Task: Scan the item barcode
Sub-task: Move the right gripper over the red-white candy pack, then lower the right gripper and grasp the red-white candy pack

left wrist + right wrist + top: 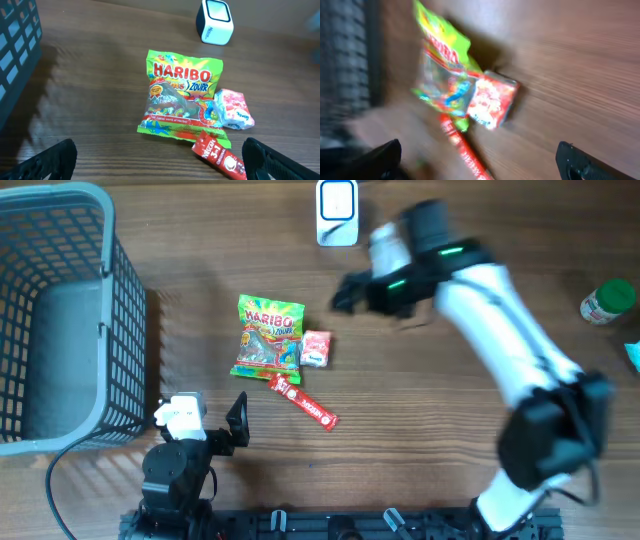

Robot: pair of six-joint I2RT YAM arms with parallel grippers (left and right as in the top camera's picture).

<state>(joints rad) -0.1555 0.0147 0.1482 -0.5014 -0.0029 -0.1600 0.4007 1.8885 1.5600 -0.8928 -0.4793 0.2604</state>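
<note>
The left fingers (52,161) stand wide apart and empty at the near left of the wooden surface (430,410), low beside the grey plastic lattice basket (108,330). The right fingers (575,162) are also spread open with nothing between them, hanging blurred above the far middle of the surface, right of the three items. The items lie together at the centre. A glossy, crinkled green and yellow Haribo bag (268,338) lies flat with its clear window showing sweets. A small, squarish pink and red packet (316,348) touches the bag's right edge. A slim red stick sachet (303,402) lies aslant at the bag's near right corner. The scanner (337,212), a rounded white block with a dark-framed window, stands at the far edge, well apart from the items. A green-lidded bottle (606,302) stands at the far right.
</note>
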